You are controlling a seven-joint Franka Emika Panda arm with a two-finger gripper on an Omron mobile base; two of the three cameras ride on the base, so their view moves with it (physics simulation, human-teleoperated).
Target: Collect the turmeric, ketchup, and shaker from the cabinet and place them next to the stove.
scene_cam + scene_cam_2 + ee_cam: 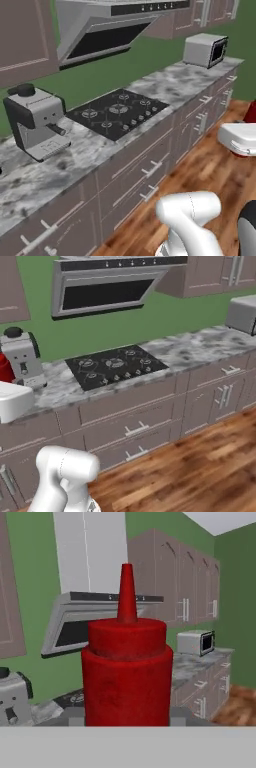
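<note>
The ketchup [127, 677], a red squeeze bottle with a pointed nozzle, stands upright right in front of the hand camera. My gripper [127, 716] is shut on its lower body, a grey finger showing at each side. From the base, a red edge of the ketchup [250, 113] [4, 368] shows above the white hand, held off the counter's front edge over the floor. The stove [117, 112] [113, 368], a black gas cooktop, lies in the marble counter beyond it. The turmeric and the shaker are out of view.
A grey coffee machine [35, 122] [20, 358] stands on the counter [180, 82] left of the stove. At the far right sits a microwave [205, 50] [242, 313]. A range hood [100, 30] hangs over the stove. Drawer fronts line the wooden floor [200, 466].
</note>
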